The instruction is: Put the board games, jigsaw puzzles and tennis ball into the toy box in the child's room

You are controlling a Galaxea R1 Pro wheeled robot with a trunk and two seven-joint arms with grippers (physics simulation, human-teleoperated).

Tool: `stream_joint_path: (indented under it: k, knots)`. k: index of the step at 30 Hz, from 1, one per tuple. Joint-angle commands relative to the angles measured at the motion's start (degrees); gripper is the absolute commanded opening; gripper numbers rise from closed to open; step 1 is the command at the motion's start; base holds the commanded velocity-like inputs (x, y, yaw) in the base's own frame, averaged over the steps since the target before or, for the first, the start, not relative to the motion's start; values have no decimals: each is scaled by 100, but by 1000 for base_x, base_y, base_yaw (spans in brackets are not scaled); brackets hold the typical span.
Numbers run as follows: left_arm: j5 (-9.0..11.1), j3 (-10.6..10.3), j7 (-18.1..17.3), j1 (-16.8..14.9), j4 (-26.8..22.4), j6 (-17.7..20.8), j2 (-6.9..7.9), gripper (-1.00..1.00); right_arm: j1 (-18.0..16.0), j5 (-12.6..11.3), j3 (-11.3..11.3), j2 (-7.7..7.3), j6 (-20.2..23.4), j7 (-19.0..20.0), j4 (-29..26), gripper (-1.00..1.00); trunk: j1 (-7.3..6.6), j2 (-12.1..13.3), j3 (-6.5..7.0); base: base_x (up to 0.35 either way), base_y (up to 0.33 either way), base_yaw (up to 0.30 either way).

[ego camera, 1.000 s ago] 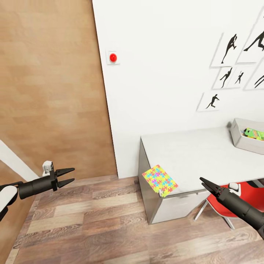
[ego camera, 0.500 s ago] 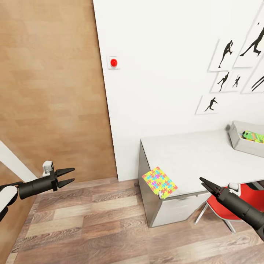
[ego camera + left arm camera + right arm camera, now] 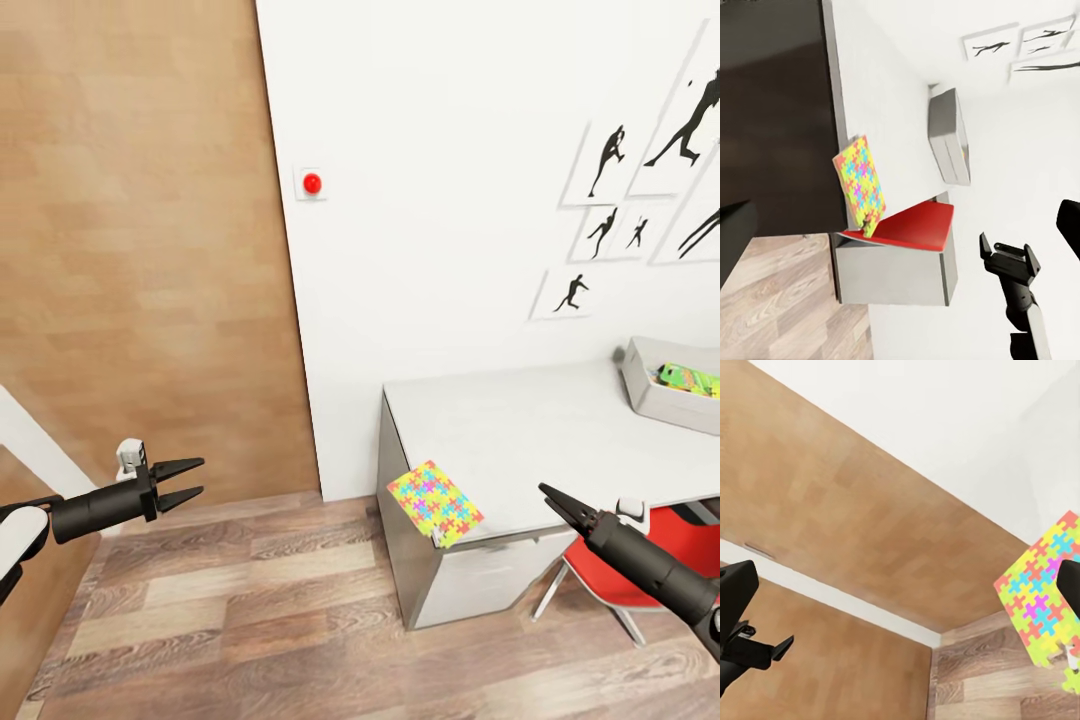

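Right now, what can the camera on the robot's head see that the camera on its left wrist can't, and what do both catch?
The head view alone has the red button on the white wall, the wood-panelled wall, and both arms: the left gripper with fingers parted, the right gripper with fingers parted too.

Both views show the red seat of the chair under the table.

Both catch the colourful jigsaw puzzle overhanging the table's front corner, the grey toy box and the silhouette pictures.
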Motion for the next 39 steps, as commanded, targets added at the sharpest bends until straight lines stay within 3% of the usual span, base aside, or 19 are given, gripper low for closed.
stream_joint_path:
  k: [1, 39]
  knots:
    - [-16, -11, -34, -6, 4, 10, 5, 100, -5, -22, -4, 1, 34, 1, -1, 100, 4, -11, -1, 0, 0, 0]
    - [-28, -100, -10, -6, 4, 10, 4, 100, -5, -22, 4, 47, 17, -4, -3, 100, 4, -11, 362, 0, 0, 27]
